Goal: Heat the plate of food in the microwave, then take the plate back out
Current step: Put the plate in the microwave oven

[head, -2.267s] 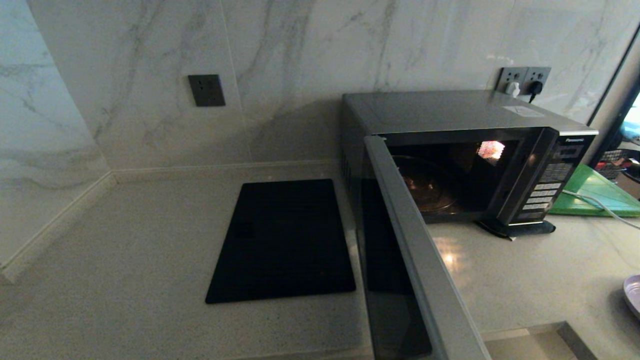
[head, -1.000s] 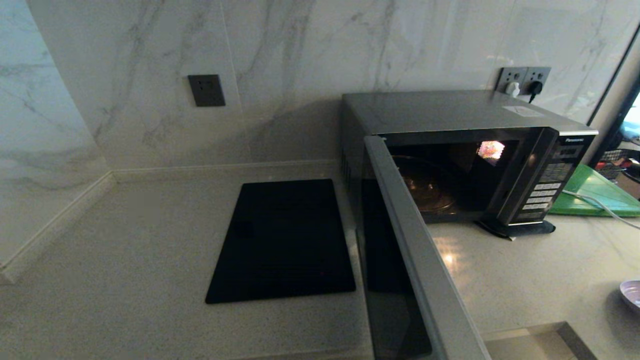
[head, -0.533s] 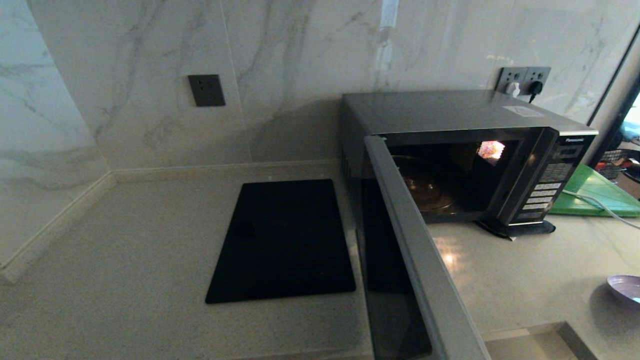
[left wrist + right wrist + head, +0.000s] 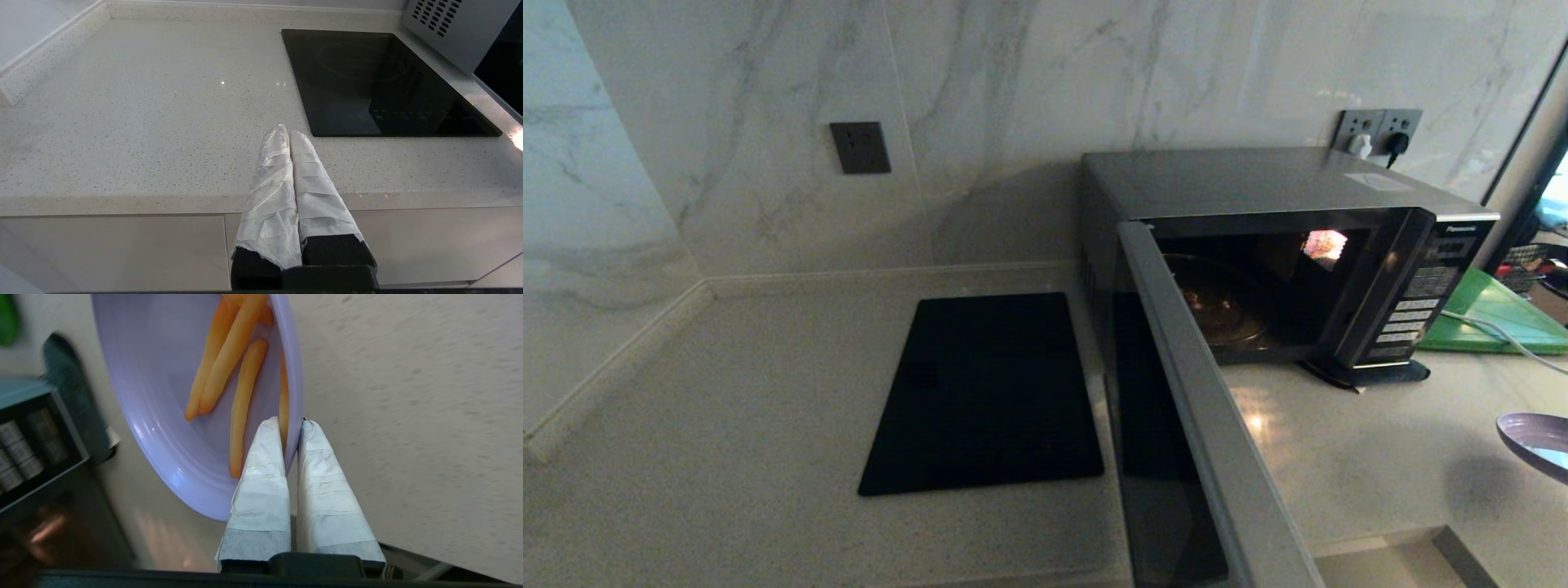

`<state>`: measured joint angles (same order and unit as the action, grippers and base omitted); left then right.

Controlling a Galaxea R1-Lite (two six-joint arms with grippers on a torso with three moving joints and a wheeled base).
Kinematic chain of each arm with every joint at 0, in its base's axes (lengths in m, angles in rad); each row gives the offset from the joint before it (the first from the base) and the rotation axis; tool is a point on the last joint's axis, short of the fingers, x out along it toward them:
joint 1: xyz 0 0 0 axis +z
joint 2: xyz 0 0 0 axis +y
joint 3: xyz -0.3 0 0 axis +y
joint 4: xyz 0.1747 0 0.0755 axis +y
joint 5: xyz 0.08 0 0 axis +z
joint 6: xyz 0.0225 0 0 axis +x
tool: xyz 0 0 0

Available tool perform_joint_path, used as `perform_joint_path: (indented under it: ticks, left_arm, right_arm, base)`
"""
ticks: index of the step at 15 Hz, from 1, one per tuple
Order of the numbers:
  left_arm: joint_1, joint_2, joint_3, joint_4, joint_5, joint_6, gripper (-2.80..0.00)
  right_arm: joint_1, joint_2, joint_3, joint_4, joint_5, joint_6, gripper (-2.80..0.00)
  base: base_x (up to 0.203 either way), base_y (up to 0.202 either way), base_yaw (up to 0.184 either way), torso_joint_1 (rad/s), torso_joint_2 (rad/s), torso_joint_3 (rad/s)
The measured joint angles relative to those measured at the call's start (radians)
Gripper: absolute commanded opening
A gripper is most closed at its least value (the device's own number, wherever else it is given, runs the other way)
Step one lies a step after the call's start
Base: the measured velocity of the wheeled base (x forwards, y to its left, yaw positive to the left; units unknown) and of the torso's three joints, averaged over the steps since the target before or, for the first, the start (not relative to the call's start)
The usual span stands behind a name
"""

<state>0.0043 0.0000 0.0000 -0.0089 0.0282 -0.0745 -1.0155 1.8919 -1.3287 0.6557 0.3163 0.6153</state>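
Note:
The lilac plate of food (image 4: pixel 1539 441) hangs above the counter at the far right edge of the head view, casting a shadow below. In the right wrist view the plate (image 4: pixel 163 416) carries several orange sticks (image 4: pixel 241 404), and my right gripper (image 4: pixel 292 424) is shut on its rim, one finger inside and one outside. The microwave (image 4: pixel 1258 188) stands at the back right with its door (image 4: pixel 1201 425) swung wide toward me and its lit cavity (image 4: pixel 1241 302) bare of food. My left gripper (image 4: pixel 286 132) is shut on nothing, over the counter's front edge.
A black cooktop slab (image 4: pixel 988 392) lies left of the microwave. A green board (image 4: pixel 1494 314) with a white cable lies right of it. Wall sockets (image 4: pixel 1376 131) sit behind. The open door juts out past the counter's front edge.
The plate has risen off the counter and moved left into the head view, held by my right gripper. The microwave, its door and the left arm have not moved.

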Motion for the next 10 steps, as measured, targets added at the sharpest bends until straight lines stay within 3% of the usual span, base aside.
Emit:
perform_joint_path:
  ticks: [10]
  left_arm:
    - [0.0,0.0,0.0,0.0,0.0,0.0,-2.8]
  right_arm:
    - [0.001,-0.069,0.035,-0.076,0.272,-0.086,-2.8]
  base:
    - [0.0,0.0,0.0,0.0,0.0,0.0]
